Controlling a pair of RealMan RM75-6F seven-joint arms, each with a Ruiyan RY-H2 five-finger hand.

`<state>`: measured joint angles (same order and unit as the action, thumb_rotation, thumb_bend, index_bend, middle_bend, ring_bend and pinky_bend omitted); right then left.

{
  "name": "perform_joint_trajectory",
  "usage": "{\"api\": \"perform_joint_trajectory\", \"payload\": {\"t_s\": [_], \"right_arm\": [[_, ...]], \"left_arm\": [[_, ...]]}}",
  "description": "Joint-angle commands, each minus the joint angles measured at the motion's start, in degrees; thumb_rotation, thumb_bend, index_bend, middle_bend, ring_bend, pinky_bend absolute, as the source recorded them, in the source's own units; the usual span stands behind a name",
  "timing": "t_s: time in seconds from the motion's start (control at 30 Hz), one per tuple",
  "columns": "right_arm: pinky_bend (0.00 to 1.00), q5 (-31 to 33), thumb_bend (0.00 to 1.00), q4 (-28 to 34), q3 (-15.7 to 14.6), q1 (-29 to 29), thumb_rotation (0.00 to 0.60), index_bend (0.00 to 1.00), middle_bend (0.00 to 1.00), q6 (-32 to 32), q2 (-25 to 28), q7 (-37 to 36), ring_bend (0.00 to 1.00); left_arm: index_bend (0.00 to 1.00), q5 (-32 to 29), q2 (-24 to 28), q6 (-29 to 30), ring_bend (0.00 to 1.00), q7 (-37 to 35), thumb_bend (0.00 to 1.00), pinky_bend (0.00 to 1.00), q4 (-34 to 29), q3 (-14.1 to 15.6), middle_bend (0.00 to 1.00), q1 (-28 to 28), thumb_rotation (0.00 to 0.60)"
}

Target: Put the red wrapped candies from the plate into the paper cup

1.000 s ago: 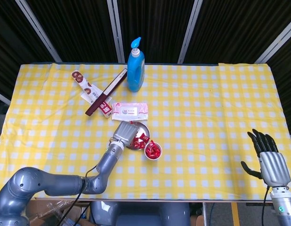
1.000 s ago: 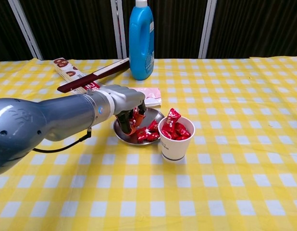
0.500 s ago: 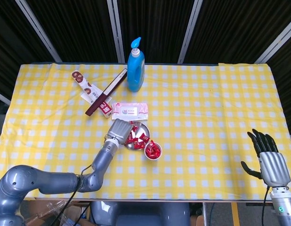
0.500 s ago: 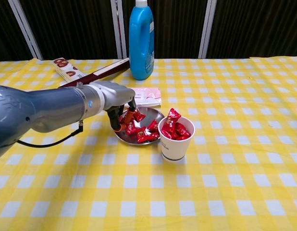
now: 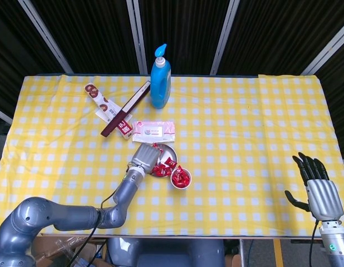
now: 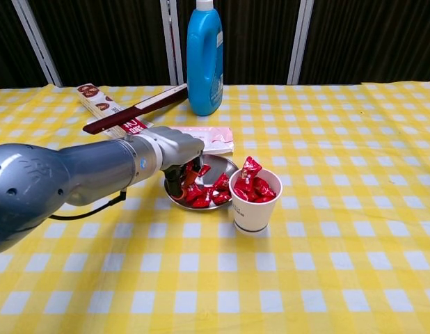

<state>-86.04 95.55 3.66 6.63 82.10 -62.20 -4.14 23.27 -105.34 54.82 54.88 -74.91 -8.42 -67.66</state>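
Note:
Several red wrapped candies (image 6: 213, 189) lie in a small metal plate (image 6: 229, 167) near the middle of the yellow checked table. My left hand (image 6: 174, 156) hangs over the plate's left side, fingers pointing down among the candies (image 5: 162, 164). Whether a candy is pinched between them cannot be told. Just right of the plate (image 5: 171, 150) stands a white paper cup (image 6: 253, 212) holding several red candies, also visible from above (image 5: 181, 187). My left hand (image 5: 144, 157) is apart from the cup. My right hand (image 5: 317, 189) is over the table's front right corner, fingers spread and holding nothing.
A blue pump bottle (image 6: 204, 59) stands behind the plate. A pink-and-white tissue pack (image 6: 211, 136) lies between bottle and plate. A long dark red box (image 6: 135, 109) and snack packets (image 6: 97, 97) lie at the back left.
My left hand stayed over the plate and closed its fingers further among the candies. The right hand has not moved.

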Motion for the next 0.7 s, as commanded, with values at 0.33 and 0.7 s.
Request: {"api": "perform_joint_trajectory", "payload": {"t_s": [0.33, 0.7], "right_arm": [[0.00, 0.02, 0.36, 0.00, 0.03, -0.02, 0.600, 0.00, 0.00, 0.06, -0.01, 0.00, 0.00], [0.00, 0.16, 0.36, -0.12, 0.05, 0.01, 0.600, 0.00, 0.00, 0.01, -0.23, 0.67, 0.00]], "left_arm": [[0.67, 4.13, 2.61, 3.00, 0.92, -2.80, 0.49, 0.95, -3.67, -1.65, 0.90, 1.56, 0.600], [0.66, 10.23, 11.25, 7.67, 0.92, -7.08, 0.49, 0.95, -15.91, -7.21, 0.90, 2.64, 0.600]]}}
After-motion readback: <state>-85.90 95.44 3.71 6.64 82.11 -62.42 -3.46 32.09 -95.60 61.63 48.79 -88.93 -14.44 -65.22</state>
